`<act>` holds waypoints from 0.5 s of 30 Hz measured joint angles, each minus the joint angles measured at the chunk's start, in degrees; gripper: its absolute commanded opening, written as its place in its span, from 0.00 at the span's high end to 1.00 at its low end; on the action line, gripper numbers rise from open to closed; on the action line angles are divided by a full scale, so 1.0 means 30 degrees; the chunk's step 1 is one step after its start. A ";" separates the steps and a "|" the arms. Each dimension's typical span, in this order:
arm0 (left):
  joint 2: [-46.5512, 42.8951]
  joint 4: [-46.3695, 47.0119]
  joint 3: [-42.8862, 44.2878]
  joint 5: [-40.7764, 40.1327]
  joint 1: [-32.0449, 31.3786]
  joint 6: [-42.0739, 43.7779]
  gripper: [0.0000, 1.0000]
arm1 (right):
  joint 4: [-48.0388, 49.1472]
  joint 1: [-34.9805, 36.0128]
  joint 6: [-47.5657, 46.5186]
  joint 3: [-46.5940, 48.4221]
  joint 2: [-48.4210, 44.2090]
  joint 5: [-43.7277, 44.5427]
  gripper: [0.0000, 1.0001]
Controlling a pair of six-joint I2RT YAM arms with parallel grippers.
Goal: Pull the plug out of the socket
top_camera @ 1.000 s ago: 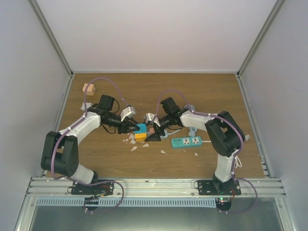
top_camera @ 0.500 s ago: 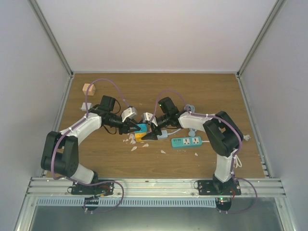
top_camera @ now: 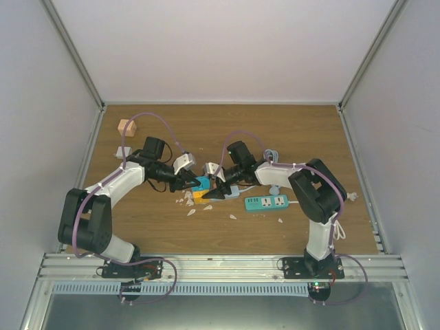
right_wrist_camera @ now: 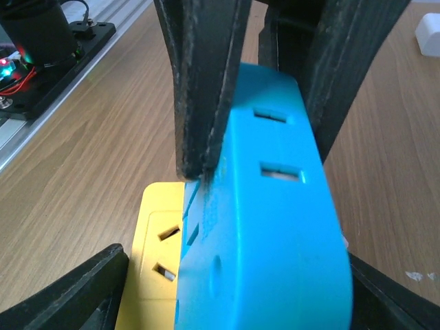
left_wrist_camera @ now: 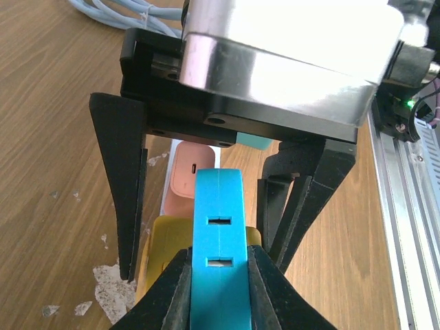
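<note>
**Two claws on one blue plug**
Left gripper [left_wrist_camera: 218, 260] pinches the blue plug [left_wrist_camera: 218, 203]; right gripper [right_wrist_camera: 237, 278] stands spread astride it. The socket [top_camera: 237, 188] lies mid-frame in the top view. A straight pull with the strip braced looks best.

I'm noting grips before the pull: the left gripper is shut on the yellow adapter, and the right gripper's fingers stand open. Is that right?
Not quite. The left gripper is shut on the blue adapter, not the yellow adapter, which sits beside it ungripped. The left wrist view shows this. The right gripper does stand open.
</note>
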 measured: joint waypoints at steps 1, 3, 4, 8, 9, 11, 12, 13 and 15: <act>-0.0015 -0.0015 0.0000 0.0000 0.0000 0.0000 0.85 | 0.0015 0.0000 -0.0022 -0.0029 0.0000 0.0044 0.30; -0.0044 -0.0036 0.0000 0.0000 0.0000 0.0000 0.88 | 0.0073 0.0000 -0.0044 -0.0138 0.0000 0.0124 0.35; -0.0051 -0.0058 0.0000 -0.0007 0.0000 0.0000 0.88 | 0.0095 0.0000 -0.0080 -0.0204 0.0000 0.0138 0.37; -0.0102 -0.0146 0.0007 -0.0015 0.0007 -0.0007 0.93 | 0.0211 0.0036 -0.0197 -0.0313 0.0000 0.0153 0.41; -0.0124 -0.0168 0.0015 -0.0015 0.0007 -0.0007 0.94 | 0.0240 0.0051 -0.0240 -0.0321 0.0000 0.0153 0.42; -0.0131 -0.0328 0.0117 -0.0022 0.0007 -0.0051 0.96 | 0.0321 0.0051 -0.0248 -0.0321 0.0000 0.0138 0.44; -0.0131 -0.0386 0.0160 -0.0022 0.0007 -0.0080 0.97 | 0.0342 0.0051 -0.0248 -0.0321 0.0000 0.0131 0.46; -0.0131 -0.0488 0.0240 -0.0015 0.0007 -0.0117 0.97 | 0.0372 0.0051 -0.0248 -0.0321 0.0000 0.0117 0.47; -0.0131 -0.0627 0.0335 0.0007 0.0022 -0.0146 0.99 | 0.0379 0.0051 -0.0248 -0.0328 0.0000 0.0102 0.48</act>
